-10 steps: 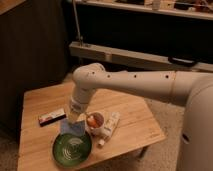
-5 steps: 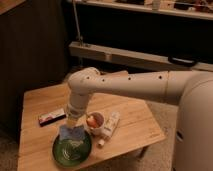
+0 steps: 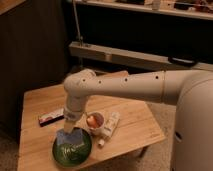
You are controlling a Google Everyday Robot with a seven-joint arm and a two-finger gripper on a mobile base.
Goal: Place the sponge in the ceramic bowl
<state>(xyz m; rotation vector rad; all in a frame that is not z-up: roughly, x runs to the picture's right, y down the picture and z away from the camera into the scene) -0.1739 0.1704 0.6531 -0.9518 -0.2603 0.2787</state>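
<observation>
The blue sponge [image 3: 69,136] is just under my gripper [image 3: 69,129], which is opening. It is over the far part of the ceramic bowl [image 3: 80,151], a green round dish with pale lines inside, near the front edge of the wooden table [image 3: 40,100]. The sponge's lower edge is at the level of the bowl's rim; whether it touches the dish I cannot tell. My white arm [image 3: 125,87] reaches in from the right and bends down at the elbow.
A white mug [image 3: 94,121] with orange contents stands right beside the bowl's far right. A pale tube [image 3: 110,126] lies to the mug's right. A flat dark box [image 3: 50,117] with a red-white label lies left of the gripper.
The gripper has come down and slightly forward with the sponge, from above the bowl's far edge to lower over the bowl.
</observation>
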